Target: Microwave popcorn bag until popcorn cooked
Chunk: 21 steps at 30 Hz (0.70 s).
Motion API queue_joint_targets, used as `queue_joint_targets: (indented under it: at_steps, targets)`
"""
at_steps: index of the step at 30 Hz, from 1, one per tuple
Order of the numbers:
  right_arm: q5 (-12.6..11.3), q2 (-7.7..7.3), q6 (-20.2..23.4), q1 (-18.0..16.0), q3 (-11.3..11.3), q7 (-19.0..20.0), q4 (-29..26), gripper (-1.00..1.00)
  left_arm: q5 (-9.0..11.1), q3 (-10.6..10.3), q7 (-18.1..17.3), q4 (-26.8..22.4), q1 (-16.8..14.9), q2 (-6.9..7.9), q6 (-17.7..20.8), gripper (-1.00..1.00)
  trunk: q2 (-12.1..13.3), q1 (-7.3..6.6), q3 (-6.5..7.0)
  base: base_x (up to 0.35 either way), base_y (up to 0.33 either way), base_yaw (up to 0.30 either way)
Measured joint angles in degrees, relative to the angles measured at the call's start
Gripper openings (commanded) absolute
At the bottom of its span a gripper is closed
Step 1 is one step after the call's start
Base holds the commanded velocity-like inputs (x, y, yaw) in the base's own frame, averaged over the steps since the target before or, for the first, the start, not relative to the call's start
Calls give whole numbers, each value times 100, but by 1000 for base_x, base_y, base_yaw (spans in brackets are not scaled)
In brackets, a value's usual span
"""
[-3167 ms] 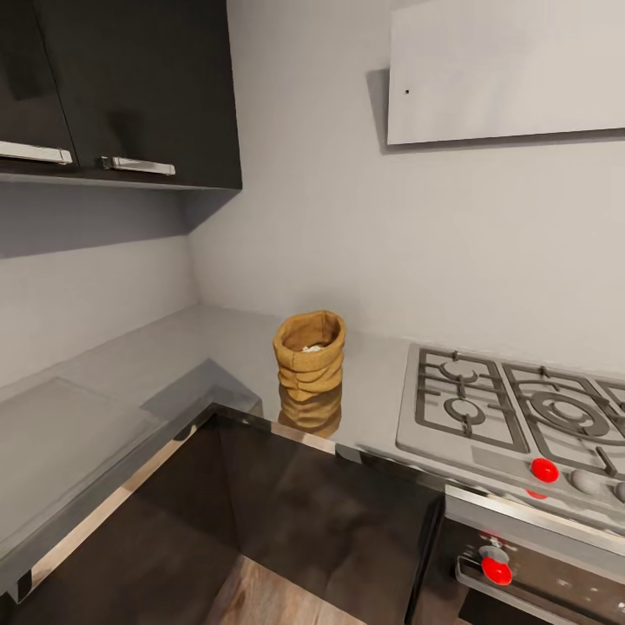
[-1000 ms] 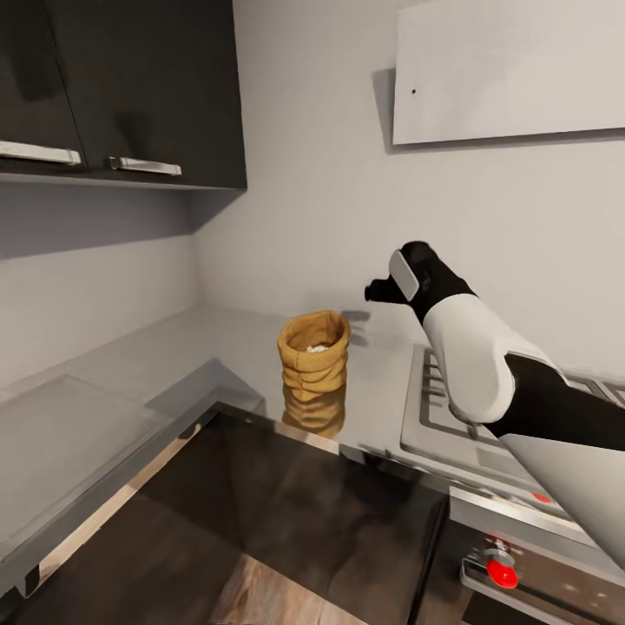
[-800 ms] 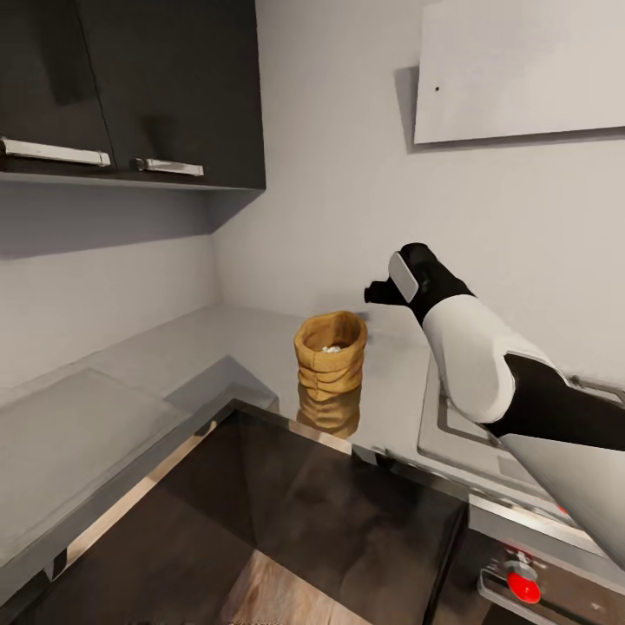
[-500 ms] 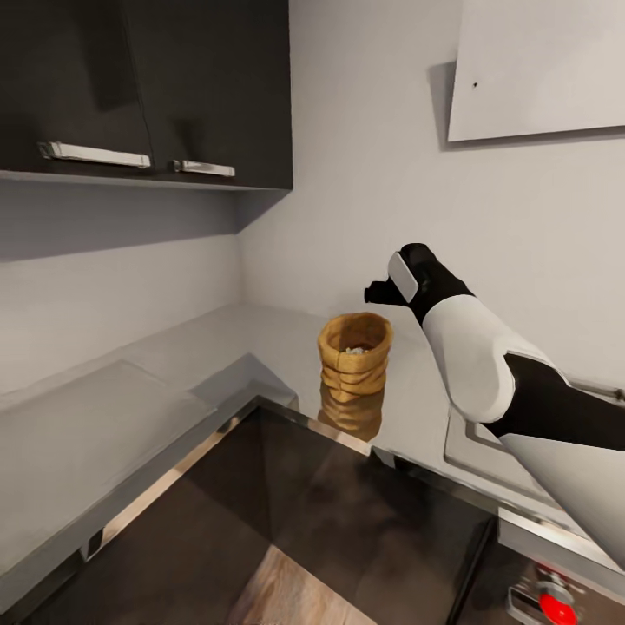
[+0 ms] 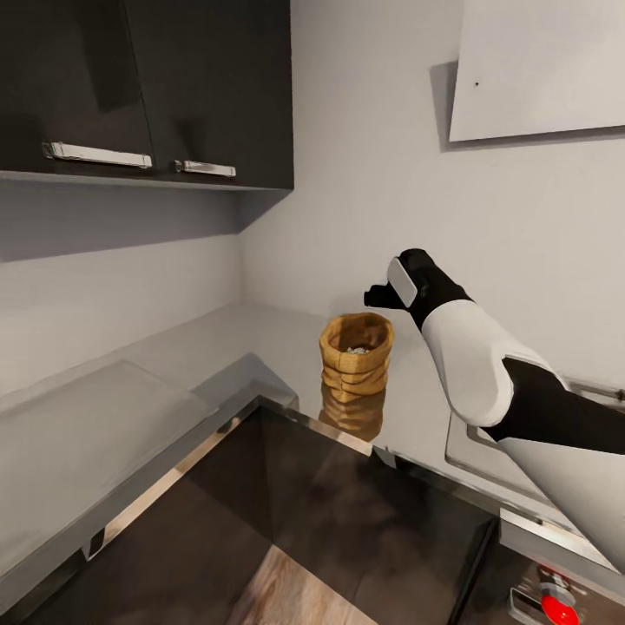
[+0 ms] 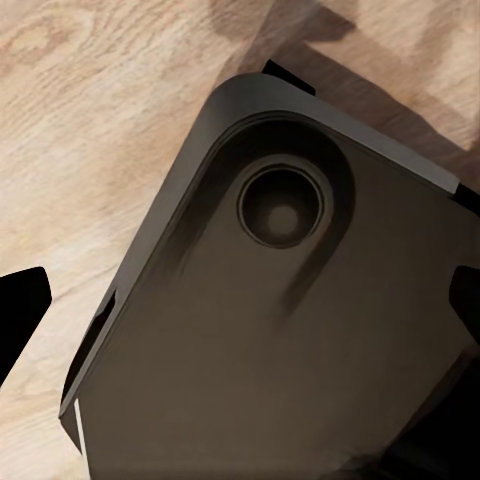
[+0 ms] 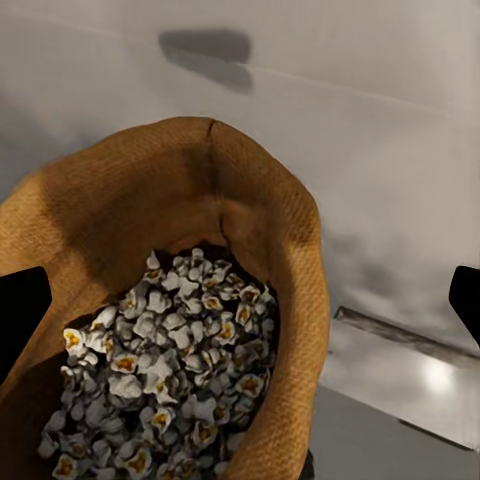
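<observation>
The popcorn bag (image 5: 356,358), tan-orange with a rolled rim, stands upright on the grey countertop (image 5: 260,338) near the back wall. In the right wrist view its mouth (image 7: 200,300) is open and holds white popped kernels. My right gripper (image 5: 375,297) hovers just above and to the right of the bag's rim, apart from it. It is open, and its dark fingertips (image 7: 20,320) stand wide on either side of the bag. My left gripper (image 6: 240,305) is open too, hanging over the robot's dark base (image 6: 270,330). The microwave is out of view.
The steel gas hob (image 5: 477,438) lies right of the bag, mostly behind my right arm (image 5: 486,373). A red oven knob (image 5: 558,608) sits at the lower right. Dark wall cabinets (image 5: 148,87) hang at the upper left and a white hood (image 5: 538,69) at the upper right.
My right arm has come into view and reached to above the bag, dipping slightly in the last half second. The camera has turned left, shifting the picture. The bag has stayed put.
</observation>
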Motion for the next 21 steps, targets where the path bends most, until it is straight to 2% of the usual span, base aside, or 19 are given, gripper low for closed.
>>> queue_joint_targets:
  at_steps: [8,14,18,21]
  targets:
    - [-17,0,-137,461,-7,8,2,100,-1,1,0,0,0,-1,0,100,0,0,0,0,0,0]
    - [-30,0,-140,504,-9,9,8,100,-1,1,0,0,0,0,0,100,0,0,0,0,0,0]
    - [-436,2,-146,567,-22,31,304,100,-1,1,0,0,0,0,0,100,0,0,0,0,0,0]
    - [-495,2,-180,571,-16,17,295,100,-1,0,0,0,0,2,0,100,0,0,0,0,0,0]
